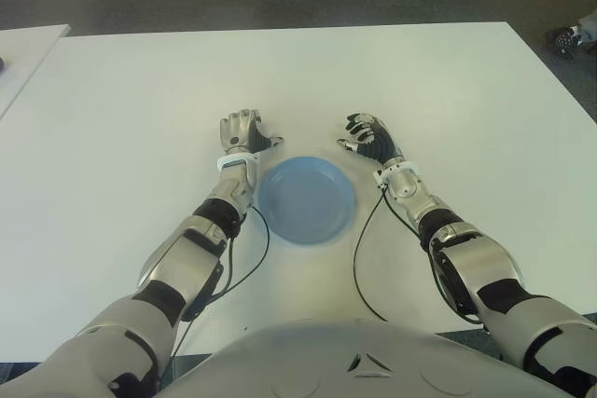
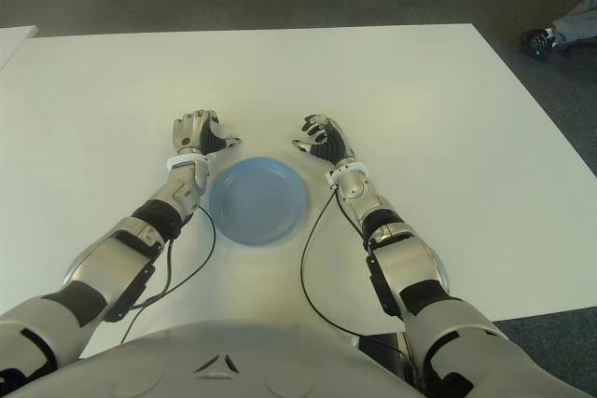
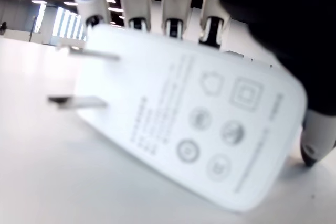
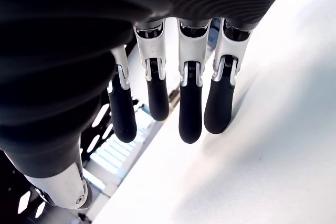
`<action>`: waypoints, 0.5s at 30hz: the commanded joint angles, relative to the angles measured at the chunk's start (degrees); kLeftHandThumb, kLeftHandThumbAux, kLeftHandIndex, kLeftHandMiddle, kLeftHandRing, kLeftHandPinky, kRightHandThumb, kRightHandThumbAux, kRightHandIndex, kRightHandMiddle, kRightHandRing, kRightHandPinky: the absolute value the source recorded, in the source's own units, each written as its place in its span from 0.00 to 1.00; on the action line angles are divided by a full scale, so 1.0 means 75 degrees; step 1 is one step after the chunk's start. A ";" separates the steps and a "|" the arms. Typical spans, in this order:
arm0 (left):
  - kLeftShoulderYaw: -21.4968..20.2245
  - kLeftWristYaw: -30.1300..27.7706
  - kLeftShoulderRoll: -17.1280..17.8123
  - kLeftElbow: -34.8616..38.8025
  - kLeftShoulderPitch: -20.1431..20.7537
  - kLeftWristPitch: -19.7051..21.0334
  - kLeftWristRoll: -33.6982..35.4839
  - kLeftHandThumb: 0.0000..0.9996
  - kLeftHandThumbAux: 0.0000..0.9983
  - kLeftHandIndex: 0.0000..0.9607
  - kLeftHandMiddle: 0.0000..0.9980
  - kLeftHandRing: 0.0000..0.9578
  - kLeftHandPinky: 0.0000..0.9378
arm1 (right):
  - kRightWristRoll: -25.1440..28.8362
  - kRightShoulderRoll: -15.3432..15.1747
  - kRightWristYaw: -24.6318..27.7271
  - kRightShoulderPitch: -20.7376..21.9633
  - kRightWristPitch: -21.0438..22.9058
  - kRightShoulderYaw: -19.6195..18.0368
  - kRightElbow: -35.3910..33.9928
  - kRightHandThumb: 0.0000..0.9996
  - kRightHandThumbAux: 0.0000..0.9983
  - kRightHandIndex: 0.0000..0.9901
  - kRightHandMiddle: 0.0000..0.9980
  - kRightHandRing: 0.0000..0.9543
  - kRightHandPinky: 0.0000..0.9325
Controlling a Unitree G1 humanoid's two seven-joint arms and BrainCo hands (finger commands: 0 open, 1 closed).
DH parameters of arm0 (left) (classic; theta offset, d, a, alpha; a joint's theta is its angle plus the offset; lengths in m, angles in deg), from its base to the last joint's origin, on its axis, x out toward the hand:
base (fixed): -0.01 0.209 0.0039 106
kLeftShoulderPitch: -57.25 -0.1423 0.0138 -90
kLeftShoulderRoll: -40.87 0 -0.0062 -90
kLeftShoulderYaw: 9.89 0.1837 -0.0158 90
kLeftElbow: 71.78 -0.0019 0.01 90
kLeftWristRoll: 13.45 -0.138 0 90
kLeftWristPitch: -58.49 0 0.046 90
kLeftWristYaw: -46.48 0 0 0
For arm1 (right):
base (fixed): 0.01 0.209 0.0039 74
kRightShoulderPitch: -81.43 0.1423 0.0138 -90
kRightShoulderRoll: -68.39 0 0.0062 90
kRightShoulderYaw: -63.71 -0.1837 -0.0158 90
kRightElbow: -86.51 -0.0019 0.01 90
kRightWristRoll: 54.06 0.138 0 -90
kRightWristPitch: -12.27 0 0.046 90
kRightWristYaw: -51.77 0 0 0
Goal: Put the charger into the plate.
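The white charger (image 3: 189, 135) fills the left wrist view, its two metal prongs sticking out and its printed face toward the camera. My left hand (image 1: 244, 132) is curled around it, with fingers (image 3: 173, 11) behind it and the thumb at its far end. In the eye views this hand sits just left of the plate's far rim and hides the charger. The blue plate (image 1: 306, 200) lies empty between my two hands. My right hand (image 1: 368, 135) shows beside the plate's far right rim, its fingers (image 4: 189, 114) relaxed and holding nothing.
The white table (image 1: 140, 100) stretches wide beyond and beside the hands. Black cables (image 1: 359, 267) run from both wrists across the near table. A second white table's corner (image 1: 19, 53) shows at far left. A dark object (image 1: 564, 39) lies on the floor at far right.
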 commanded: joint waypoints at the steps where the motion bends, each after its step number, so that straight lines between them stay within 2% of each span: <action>1: -0.0051 0.0032 -0.0011 -0.0042 -0.0294 -0.0116 0.0149 0.74 0.69 0.46 0.79 0.81 0.86 | -0.0127 0.0170 0.0642 -0.0925 0.0658 0.0069 0.0593 0.68 0.73 0.42 0.26 0.37 0.47; 12: -0.0233 0.0537 0.0118 0.0259 -0.0521 -0.1081 0.0354 0.74 0.69 0.46 0.85 0.88 0.90 | 0.0008 0.0212 0.0811 -0.0934 0.0677 -0.0098 0.0573 0.67 0.74 0.41 0.26 0.34 0.45; 13: -0.0239 0.0546 0.0127 0.0265 -0.0530 -0.1132 0.0363 0.74 0.70 0.46 0.85 0.88 0.90 | 0.0007 0.0215 0.0819 -0.0935 0.0682 -0.0109 0.0572 0.57 0.74 0.40 0.26 0.34 0.44; 14: -0.0249 0.0555 0.0144 0.0284 -0.0544 -0.1211 0.0379 0.74 0.70 0.46 0.85 0.88 0.90 | 0.0012 0.0219 0.0833 -0.0931 0.0692 -0.0121 0.0571 0.40 0.76 0.39 0.26 0.34 0.44; 15: -0.0257 0.0561 0.0156 0.0297 -0.0554 -0.1268 0.0389 0.75 0.70 0.46 0.85 0.88 0.90 | 0.0015 0.0222 0.0843 -0.0929 0.0698 -0.0132 0.0571 0.29 0.77 0.38 0.26 0.33 0.44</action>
